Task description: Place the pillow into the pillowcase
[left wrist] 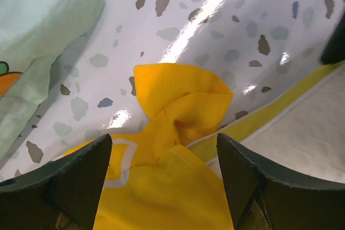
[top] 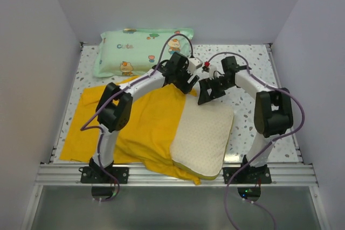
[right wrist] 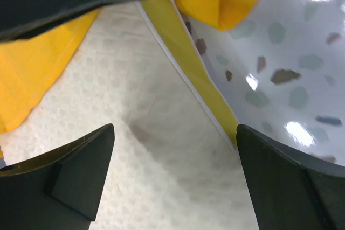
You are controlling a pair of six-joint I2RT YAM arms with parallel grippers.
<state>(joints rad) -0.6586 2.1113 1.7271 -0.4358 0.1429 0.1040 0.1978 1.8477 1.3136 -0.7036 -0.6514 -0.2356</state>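
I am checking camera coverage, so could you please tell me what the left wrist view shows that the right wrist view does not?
Only the left wrist view shows the green pillow. Only the right wrist view clearly shows the dimpled weave of the white pillow. Both show yellow fabric, the yellow edge band, the table, and each view's own open tool: the left end effector, the right end effector.

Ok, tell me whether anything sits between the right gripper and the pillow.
Nothing visible does. The right gripper hangs open over the pillow, and only bare cream surface shows between its jaws. The pillowcase lies off to one side.
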